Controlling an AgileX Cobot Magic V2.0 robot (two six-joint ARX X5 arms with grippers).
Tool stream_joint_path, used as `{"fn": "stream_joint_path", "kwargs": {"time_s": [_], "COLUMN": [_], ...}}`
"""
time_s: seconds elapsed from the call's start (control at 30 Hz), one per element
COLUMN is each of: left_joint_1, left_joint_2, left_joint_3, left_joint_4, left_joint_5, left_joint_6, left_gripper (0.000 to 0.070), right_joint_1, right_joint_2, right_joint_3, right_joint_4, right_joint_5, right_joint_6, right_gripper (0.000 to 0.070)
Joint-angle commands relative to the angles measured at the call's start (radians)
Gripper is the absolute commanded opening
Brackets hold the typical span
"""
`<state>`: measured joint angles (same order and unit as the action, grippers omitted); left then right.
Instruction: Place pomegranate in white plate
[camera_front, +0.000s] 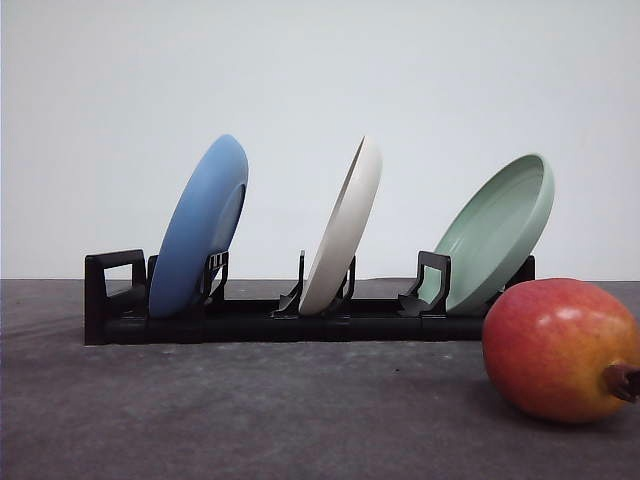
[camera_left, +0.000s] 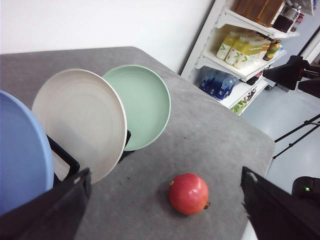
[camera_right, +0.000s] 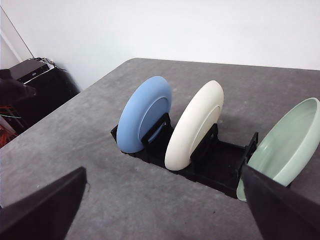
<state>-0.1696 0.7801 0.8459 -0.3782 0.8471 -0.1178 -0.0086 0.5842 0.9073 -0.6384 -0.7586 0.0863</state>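
Observation:
The pomegranate (camera_front: 560, 348) lies on the grey table at the front right, red with a yellow patch, its crown pointing right; from the left wrist it shows as a pomegranate (camera_left: 188, 193) alone on the cloth. The white plate (camera_front: 343, 228) stands on edge in the middle slot of a black rack (camera_front: 250, 320), also seen as the white plate (camera_left: 80, 120) and white plate (camera_right: 194, 125). My left gripper (camera_left: 165, 212) is open, high above the table, the fruit between its fingers in view but well below them. My right gripper (camera_right: 165, 210) is open too, in front of the rack and towards the right.
A blue plate (camera_front: 200, 228) leans in the rack's left slot and a pale green plate (camera_front: 497, 230) in the right one. Shelves with bottles (camera_left: 250, 45) stand beyond the table's right edge. A dark cabinet (camera_right: 35, 85) sits off the left side.

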Motion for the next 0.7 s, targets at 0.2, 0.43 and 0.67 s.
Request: {"fn": "stream_joint_path", "kwargs": {"time_s": [0.2, 0.43, 0.67], "left_joint_1": [-0.174, -0.337, -0.445], "left_joint_2": [0.152, 0.391, 0.671], "left_joint_3": [0.069, 0.257, 0.515], "left_joint_4": [0.012, 0.002, -0.062], "left_joint_5": [-0.2, -0.378, -0.509], "left_joint_6": [-0.029, -0.029, -0.033], "left_gripper": [0.0597, 0.0597, 0.0596], "right_joint_1": [0.0, 0.0, 0.0], "right_joint_2": [0.003, 0.003, 0.003], "right_joint_3": [0.016, 0.016, 0.016], "right_joint_4": [0.009, 0.009, 0.009], "right_joint_5": [-0.001, -0.001, -0.001], "right_joint_6": [0.052, 0.063, 0.063], "right_gripper": [0.0649, 0.0649, 0.0649]}}
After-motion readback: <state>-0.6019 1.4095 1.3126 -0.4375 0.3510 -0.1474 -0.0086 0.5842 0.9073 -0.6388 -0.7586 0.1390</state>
